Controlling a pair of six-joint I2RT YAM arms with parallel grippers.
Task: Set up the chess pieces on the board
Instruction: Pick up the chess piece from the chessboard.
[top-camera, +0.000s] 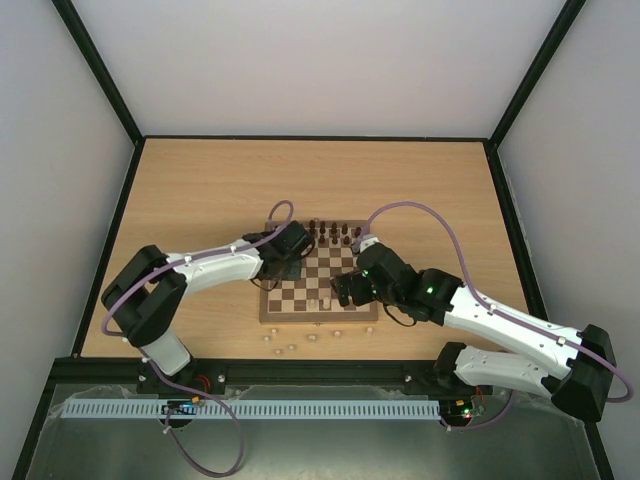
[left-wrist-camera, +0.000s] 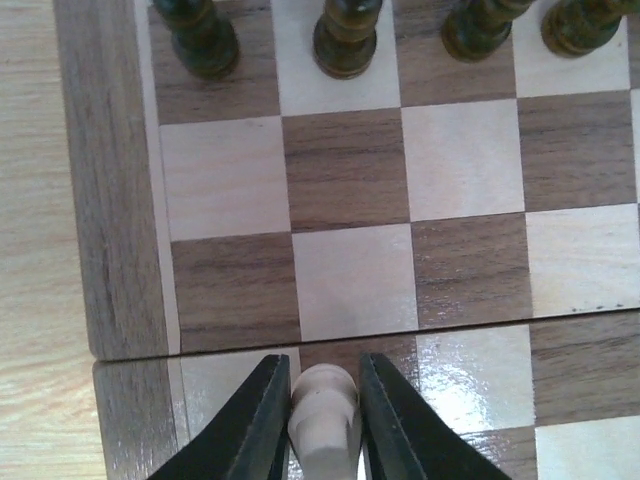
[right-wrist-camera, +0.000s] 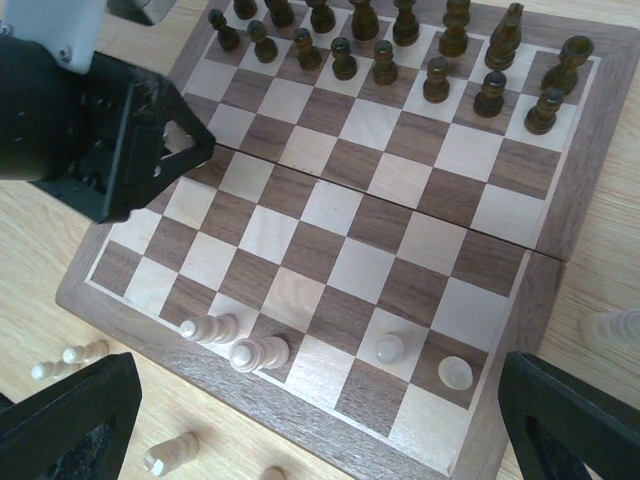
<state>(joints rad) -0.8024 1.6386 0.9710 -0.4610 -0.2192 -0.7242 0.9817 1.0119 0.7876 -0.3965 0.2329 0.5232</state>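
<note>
The board (top-camera: 320, 318) lies in the middle of the table. Dark chess pieces (top-camera: 335, 235) stand in its two far rows, and their bases show as dark pieces (left-wrist-camera: 345, 40) at the top of the left wrist view. My left gripper (left-wrist-camera: 322, 372) is shut on a pale chess piece (left-wrist-camera: 322, 410) over the board's left edge column, near the centre fold. I cannot tell whether this piece touches the board. My right gripper (right-wrist-camera: 318, 365) hangs open above the near rows with nothing between its fingers. Several pale pieces (right-wrist-camera: 258, 352) stand on the near rows.
Loose pale pieces (top-camera: 285, 345) lie on the table in front of the board's near border (right-wrist-camera: 300, 410); one such pale piece (right-wrist-camera: 170, 452) lies on its side. Another pale piece (right-wrist-camera: 615, 325) stands off the board's right side. The two grippers hang close together over the board.
</note>
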